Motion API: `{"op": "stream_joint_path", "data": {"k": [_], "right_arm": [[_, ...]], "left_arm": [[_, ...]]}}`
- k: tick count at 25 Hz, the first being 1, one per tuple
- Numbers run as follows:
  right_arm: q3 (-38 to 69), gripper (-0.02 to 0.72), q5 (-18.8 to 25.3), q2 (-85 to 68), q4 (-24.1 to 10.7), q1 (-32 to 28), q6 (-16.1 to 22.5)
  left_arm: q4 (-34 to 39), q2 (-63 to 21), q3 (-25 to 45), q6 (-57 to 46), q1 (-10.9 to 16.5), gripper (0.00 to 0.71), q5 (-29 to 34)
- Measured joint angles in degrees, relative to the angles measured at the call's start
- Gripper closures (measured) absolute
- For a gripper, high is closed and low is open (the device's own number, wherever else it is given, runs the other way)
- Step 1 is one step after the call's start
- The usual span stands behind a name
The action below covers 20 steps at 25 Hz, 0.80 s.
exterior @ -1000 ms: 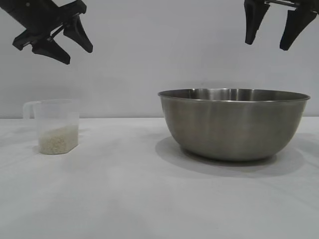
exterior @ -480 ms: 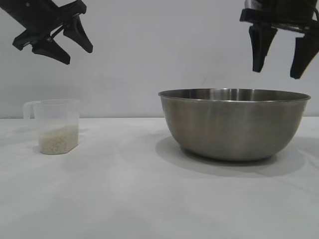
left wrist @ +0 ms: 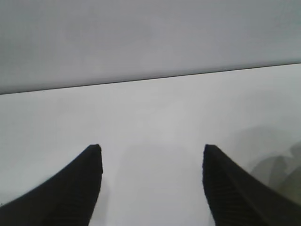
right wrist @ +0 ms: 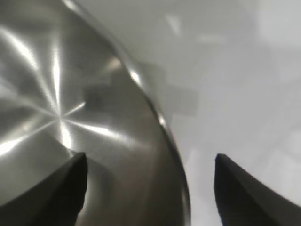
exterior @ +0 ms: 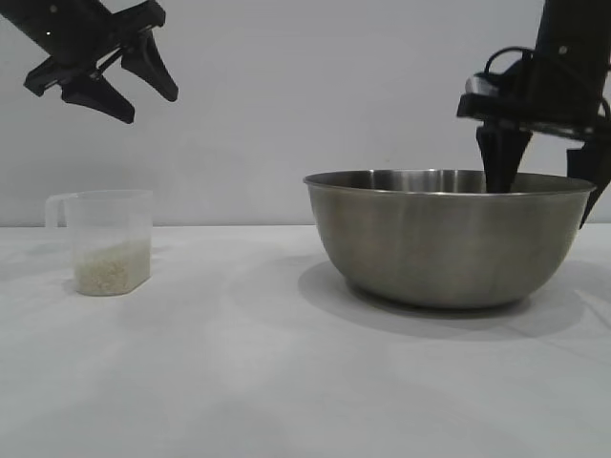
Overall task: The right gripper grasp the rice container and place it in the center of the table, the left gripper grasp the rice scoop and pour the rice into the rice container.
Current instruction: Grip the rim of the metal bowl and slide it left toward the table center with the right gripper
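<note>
Straddling the bowl's (exterior: 449, 239) rim, I am working as the right gripper (right wrist: 150, 197), with one finger (right wrist: 56, 188) hanging inside the steel wall and the other outside it, over the table (exterior: 239, 363). In my wrist view my jaws are standing wide apart with the rolled rim running between them, and they are gripping nothing yet. To do this grasp well, I am judging that I should be sinking just far enough for both pads to overlap the wall below the rim, then squeezing squarely so the thin, slick metal is not twisting out. Lifting only slightly and dragging little should keep the heavy bowl from tipping as it heads toward the table's middle. Off to my far side, the left gripper (exterior: 105, 72) is hanging high, jaws parted and empty, above the scoop (exterior: 107, 240), whose rice (exterior: 113, 267) is sitting low inside it.
</note>
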Motion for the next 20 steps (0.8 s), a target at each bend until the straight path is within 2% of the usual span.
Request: {"op": "stream_joint_path", "data": {"k": [2, 8, 13, 20], "right_arm": [[0.00, 0.703, -0.10, 0.00, 0.00, 0.00, -0.18], [0.00, 0.703, -0.10, 0.00, 1.66, 0.82, -2.23], [0.00, 0.703, -0.10, -0.10, 3.45, 4.51, -2.88], [0.00, 0.703, -0.28, -0.10, 4.13, 8.32, -3.00]], "left_arm": [[0.00, 0.00, 0.00, 0.00, 0.00, 0.319, 0.00], [0.00, 0.00, 0.00, 0.04, 0.00, 0.319, 0.00], [0.00, 0.00, 0.00, 0.26, 0.00, 0.319, 0.00], [0.00, 0.00, 0.00, 0.26, 0.00, 0.319, 0.00]]}}
